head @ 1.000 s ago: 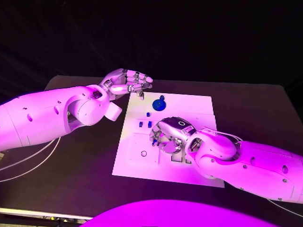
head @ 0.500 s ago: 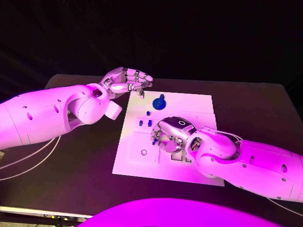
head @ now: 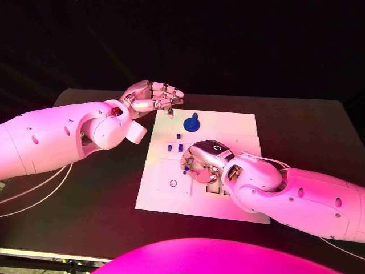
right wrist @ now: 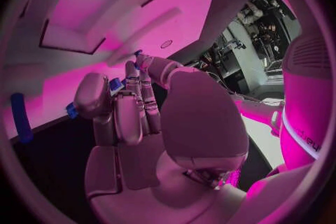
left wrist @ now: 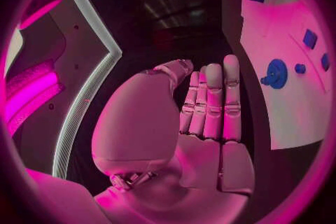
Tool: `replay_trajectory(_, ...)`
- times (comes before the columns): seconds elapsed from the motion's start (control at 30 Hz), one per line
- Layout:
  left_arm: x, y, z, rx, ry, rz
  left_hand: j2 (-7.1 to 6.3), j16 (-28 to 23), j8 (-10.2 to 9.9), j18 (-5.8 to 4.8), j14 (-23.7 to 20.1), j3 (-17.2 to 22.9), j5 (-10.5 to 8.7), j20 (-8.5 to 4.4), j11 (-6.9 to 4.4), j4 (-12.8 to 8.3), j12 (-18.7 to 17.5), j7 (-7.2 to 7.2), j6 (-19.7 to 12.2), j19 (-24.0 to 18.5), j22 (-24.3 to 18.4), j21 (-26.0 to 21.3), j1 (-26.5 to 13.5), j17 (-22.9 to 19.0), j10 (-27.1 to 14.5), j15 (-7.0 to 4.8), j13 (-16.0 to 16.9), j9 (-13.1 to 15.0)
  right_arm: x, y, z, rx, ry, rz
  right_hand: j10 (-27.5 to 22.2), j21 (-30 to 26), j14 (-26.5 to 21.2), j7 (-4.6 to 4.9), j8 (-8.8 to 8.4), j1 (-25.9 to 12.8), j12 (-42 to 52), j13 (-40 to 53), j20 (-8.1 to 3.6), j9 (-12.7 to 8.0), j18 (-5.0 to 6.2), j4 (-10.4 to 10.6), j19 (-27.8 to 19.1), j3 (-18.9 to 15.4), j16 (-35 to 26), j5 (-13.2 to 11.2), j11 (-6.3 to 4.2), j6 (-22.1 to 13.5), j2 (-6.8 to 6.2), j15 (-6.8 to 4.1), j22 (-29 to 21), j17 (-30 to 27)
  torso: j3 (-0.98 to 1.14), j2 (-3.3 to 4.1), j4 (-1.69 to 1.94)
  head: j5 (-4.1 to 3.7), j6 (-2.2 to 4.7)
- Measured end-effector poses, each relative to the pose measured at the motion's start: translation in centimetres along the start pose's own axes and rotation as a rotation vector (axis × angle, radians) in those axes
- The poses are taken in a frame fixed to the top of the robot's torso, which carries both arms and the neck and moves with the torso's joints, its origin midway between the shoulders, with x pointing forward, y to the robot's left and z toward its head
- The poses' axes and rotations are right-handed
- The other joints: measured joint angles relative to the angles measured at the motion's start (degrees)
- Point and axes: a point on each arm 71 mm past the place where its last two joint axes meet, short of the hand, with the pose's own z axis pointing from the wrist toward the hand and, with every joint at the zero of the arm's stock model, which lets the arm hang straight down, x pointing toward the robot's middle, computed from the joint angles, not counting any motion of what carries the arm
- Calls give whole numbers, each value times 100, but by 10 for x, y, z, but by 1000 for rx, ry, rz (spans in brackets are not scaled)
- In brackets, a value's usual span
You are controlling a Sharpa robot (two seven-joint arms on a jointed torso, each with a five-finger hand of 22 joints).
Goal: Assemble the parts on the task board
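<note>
We see the right hand (head: 201,164) has held in place since a second ago, fingers curled down and pinching a small blue part (right wrist: 116,84) over the white task board (head: 232,128). Our left hand (head: 152,98) stays raised at the board's far left corner, fingers curled together around nothing, near the round blue part (head: 191,121) on the white board.

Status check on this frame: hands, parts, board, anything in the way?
Left hand curled, empty, at board's far corner. Right hand low over board, pinching small blue part. Nothing blocking.

left hand (head: 153,97) curled empty; right hand (head: 202,162) pinching downward.
</note>
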Motion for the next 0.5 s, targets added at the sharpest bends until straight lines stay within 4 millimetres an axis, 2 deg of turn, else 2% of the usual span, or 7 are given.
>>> replay_trajectory(0.5,0,0,0,-2,0,0,0,0,0,0,0,0,0,0,0,0,0,0,0,0,0,0,0,0,0,0,0,0,1,4,3,-1,13,-15,0,-89,0,10,-21,-3,5,36,0,5,0,0,0,0,0,-3,0,-30,1,0,4,-20,-3,1,-3,-18,-14)
